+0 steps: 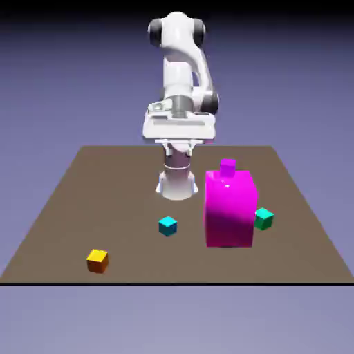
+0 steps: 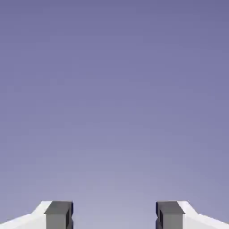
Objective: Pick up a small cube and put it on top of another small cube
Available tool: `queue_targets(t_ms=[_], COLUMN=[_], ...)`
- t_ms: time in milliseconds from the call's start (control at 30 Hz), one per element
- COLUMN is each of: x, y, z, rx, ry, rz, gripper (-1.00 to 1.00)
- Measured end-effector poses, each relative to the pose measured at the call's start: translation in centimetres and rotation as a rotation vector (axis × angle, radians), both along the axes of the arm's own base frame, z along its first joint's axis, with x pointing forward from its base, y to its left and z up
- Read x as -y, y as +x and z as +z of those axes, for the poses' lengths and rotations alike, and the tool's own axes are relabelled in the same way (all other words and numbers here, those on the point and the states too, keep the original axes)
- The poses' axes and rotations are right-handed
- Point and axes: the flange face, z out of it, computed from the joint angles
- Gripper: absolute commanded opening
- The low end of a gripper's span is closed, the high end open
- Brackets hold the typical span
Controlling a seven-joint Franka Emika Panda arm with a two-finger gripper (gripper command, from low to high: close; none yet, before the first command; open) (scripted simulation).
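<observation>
Brown and flat, the table (image 1: 62,207) fills the exterior view, and the white arm is folded up high at its far edge. The gripper (image 1: 178,142) hangs well above every block. The small orange-yellow cube (image 1: 97,261) sits alone near the front edge, toward the exterior view's left. The small teal-green cube (image 1: 263,218) sits on the right, just beside the big magenta block (image 1: 230,209), which has a small magenta cube (image 1: 228,165) on top. A cyan cube (image 1: 167,225) rests between them. All have smooth, plain faces and sharp corners.

Two grey fingertips (image 2: 58,215) stand wide apart in the hand view, with nothing between them, only blue-violet backdrop. To do well, I think the hand should tip down, go over the orange cube, and drop straight around it.
</observation>
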Motion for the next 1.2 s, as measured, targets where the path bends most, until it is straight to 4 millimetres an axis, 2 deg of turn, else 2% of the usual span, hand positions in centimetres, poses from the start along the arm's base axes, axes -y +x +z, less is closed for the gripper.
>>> queue_targets(t_ms=[167, 333, 433, 733, 967, 1200], x=[5.1, 9.9, 13.1, 20.6, 26.2, 31.1], y=[3.2, 5.1, 5.6, 5.8, 5.5, 6.1], z=[-4.8, -10.2, -13.4, -21.5, -25.6, -27.4], rx=[-0.231, -0.443, -0.554, -0.806, -0.892, -0.901], ry=[0.214, 0.406, 0.514, 0.788, 0.962, 1.093], rz=[-0.223, -0.453, -0.602, -1.003, -1.281, -1.484], gripper=[0.00, 0.00, 0.00, 0.00, 0.00, 0.00])
